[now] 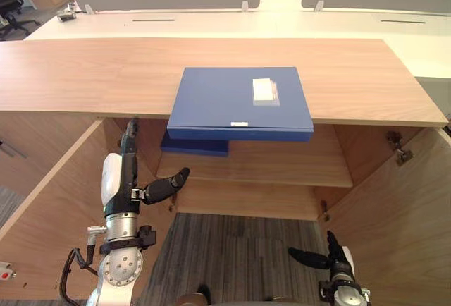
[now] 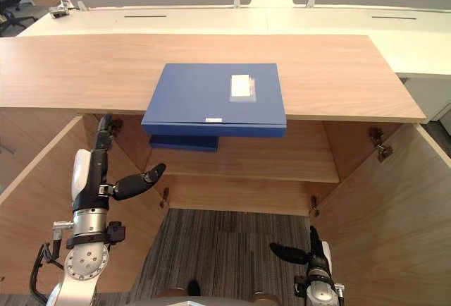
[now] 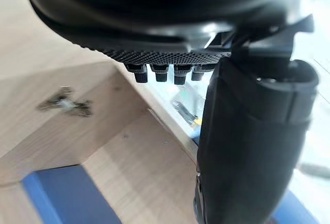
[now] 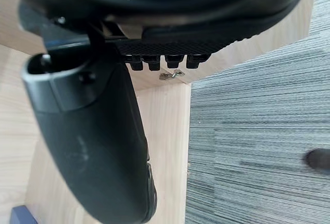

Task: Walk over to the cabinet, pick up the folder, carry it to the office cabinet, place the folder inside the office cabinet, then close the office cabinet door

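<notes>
A blue folder (image 1: pixel 239 101) with a white label lies on the wooden cabinet top (image 1: pixel 84 73), its front edge overhanging the open cabinet. A second blue folder (image 1: pixel 194 146) lies on the inner shelf (image 1: pixel 282 165) just below it, and shows in the left wrist view as a blue folder edge (image 3: pixel 62 195). My left hand (image 1: pixel 124 179) is raised in front of the cabinet's left side, open, fingers straight up and thumb (image 3: pixel 247 146) pointing toward the shelf, touching nothing. My right hand (image 1: pixel 337 253) hangs low above the carpet by the right door, open and empty.
Both cabinet doors stand wide open, the left door (image 1: pixel 49 214) and the right door (image 1: pixel 402 221), with hinges (image 1: pixel 396 145) on the inner walls. Grey striped carpet (image 1: pixel 239 256) lies in front. Behind the cabinet is a white desk (image 1: pixel 211 22) with grey dividers.
</notes>
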